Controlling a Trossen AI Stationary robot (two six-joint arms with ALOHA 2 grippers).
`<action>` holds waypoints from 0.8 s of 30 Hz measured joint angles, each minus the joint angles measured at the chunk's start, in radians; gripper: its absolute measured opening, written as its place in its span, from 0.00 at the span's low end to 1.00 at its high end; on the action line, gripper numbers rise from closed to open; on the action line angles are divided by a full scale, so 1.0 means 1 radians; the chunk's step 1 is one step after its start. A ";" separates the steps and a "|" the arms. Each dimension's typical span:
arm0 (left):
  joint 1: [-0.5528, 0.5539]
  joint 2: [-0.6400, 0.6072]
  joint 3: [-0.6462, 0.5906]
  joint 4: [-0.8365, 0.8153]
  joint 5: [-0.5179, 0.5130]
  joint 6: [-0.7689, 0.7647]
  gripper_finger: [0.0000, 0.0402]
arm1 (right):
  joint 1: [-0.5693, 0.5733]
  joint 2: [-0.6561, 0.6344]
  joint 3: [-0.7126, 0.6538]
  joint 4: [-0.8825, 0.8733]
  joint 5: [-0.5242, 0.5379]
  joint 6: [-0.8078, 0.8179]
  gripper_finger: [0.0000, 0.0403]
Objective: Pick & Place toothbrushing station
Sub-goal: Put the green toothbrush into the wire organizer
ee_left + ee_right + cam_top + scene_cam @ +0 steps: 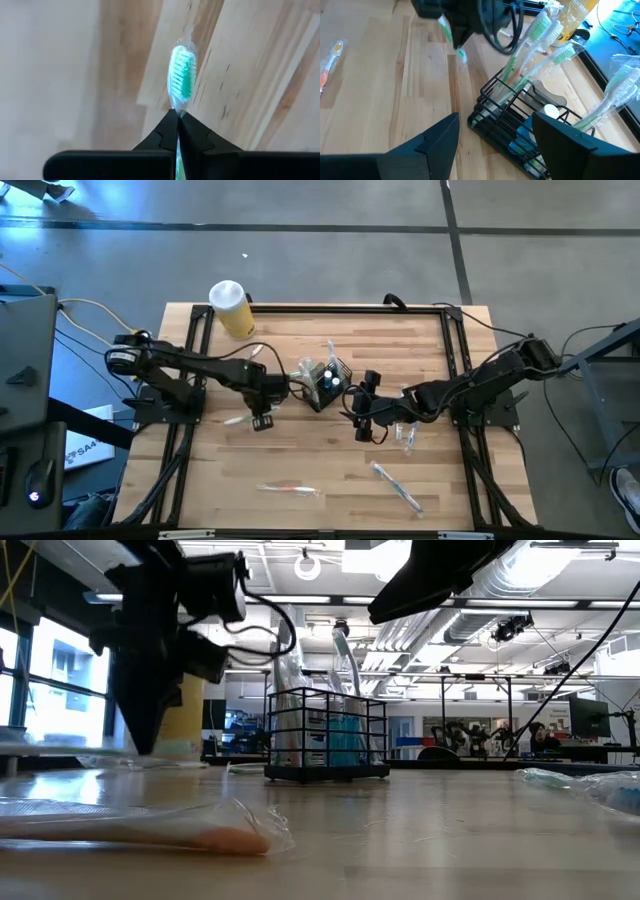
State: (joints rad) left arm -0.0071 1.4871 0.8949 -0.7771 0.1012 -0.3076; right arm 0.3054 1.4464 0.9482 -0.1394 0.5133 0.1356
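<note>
Left tool (177, 120) clamped on wrapped green brush (182, 75) beside caddy (328, 383); right tool (495, 135) apart, waiting near. Caddy part-filled; brushes remain on worktop (300, 450).

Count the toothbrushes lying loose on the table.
5: an orange one near the front edge, another right of it, two beside the right arm, one behind the left arm. Arms may hide more.

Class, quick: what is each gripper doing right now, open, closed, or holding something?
Left gripper: closed on a wrapped green toothbrush.
Right gripper: open, holding nothing, facing the black caddy.
</note>
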 joint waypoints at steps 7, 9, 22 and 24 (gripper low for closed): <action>-0.085 -0.095 0.157 -0.186 -0.059 -0.034 0.00 | 0.000 0.000 0.000 -0.002 -0.032 0.019 0.60; -0.130 -0.126 0.201 -0.210 -0.083 -0.056 0.00 | 0.000 0.000 0.000 -0.002 -0.065 0.022 0.60; -0.373 -0.154 0.252 0.283 -0.387 0.241 0.00 | 0.000 0.000 0.000 0.167 -0.209 -0.040 0.60; -0.367 -0.132 0.242 0.353 -0.393 0.302 0.00 | 0.000 0.000 0.000 0.204 -0.209 -0.067 0.60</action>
State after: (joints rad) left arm -0.3736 1.3554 1.1366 -0.4240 -0.2916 -0.0058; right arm 0.3058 1.4464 0.9482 0.0645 0.3038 0.0683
